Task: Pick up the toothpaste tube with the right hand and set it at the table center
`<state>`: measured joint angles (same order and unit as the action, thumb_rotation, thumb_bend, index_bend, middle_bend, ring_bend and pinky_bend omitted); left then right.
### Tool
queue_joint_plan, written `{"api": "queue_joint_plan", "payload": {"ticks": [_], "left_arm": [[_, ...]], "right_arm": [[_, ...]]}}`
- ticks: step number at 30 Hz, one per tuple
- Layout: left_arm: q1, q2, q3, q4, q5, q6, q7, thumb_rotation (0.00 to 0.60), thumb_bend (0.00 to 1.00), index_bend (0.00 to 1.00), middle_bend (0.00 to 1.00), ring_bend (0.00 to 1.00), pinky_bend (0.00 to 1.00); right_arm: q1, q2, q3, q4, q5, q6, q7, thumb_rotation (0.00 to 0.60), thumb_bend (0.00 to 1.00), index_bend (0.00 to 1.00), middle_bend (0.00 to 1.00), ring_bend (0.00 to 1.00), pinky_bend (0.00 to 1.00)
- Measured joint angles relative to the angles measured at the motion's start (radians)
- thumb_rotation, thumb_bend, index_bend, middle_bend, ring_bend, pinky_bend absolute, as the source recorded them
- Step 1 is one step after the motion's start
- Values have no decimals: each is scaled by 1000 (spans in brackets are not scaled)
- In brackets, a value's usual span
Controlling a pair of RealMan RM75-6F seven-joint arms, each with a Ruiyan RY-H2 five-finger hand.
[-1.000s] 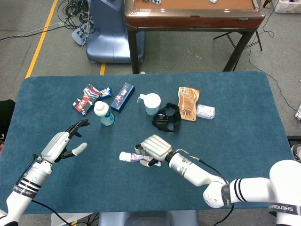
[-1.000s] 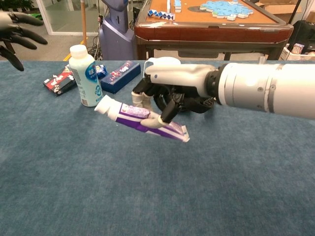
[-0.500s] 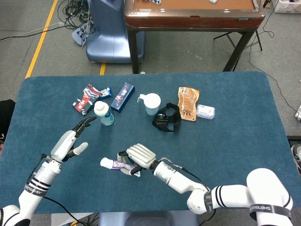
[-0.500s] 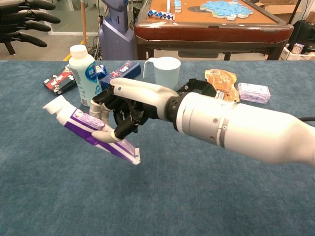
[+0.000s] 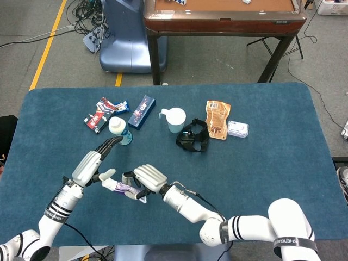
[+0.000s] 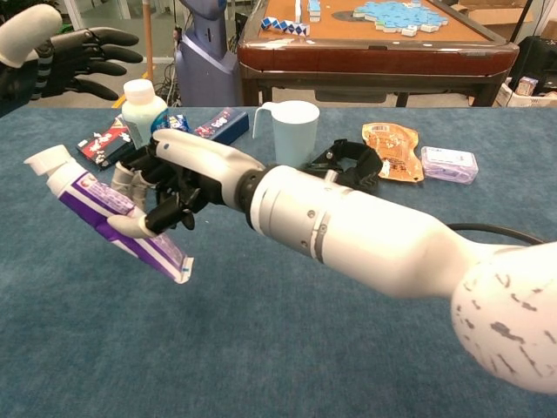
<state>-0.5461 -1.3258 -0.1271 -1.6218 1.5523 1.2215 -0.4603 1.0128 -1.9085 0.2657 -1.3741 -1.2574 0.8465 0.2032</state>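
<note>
My right hand (image 5: 145, 179) (image 6: 170, 178) grips a white and purple toothpaste tube (image 5: 124, 188) (image 6: 109, 212) and holds it above the cloth, cap end pointing toward my left side. The tube hangs over the left-front part of the blue table (image 5: 272, 163). My left hand (image 5: 93, 163) (image 6: 65, 57) is open, fingers stretched out, and sits just left of the tube's white cap (image 6: 48, 163), with its thumb close to the cap in the head view.
A white bottle (image 5: 119, 130) (image 6: 144, 109), a dark blue box (image 5: 142, 111), snack packs (image 5: 103, 113), a pale mug (image 5: 175, 119) (image 6: 294, 131), a black strap (image 5: 193, 136), an orange pouch (image 5: 218, 118) and a small clear packet (image 5: 237, 129) lie across the far half.
My right hand has carried the tube further toward my left side. My left hand has moved in toward the tube's cap.
</note>
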Motion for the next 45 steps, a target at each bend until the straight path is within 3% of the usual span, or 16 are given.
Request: {"api": "queue_joint_plan", "payload": {"ticks": [21, 45], "left_arm": [[-15, -103, 14, 110, 33, 42, -20, 0, 34, 0, 31, 22, 100], [-24, -146, 17, 138, 34, 61, 6, 0, 33, 0, 0, 0, 81]], "right_arm": [[36, -88, 86, 63, 61, -26, -25, 600, 886, 843, 793, 655, 653], [31, -117, 117, 63, 100, -30, -44, 600, 904, 857, 803, 665, 653]]}}
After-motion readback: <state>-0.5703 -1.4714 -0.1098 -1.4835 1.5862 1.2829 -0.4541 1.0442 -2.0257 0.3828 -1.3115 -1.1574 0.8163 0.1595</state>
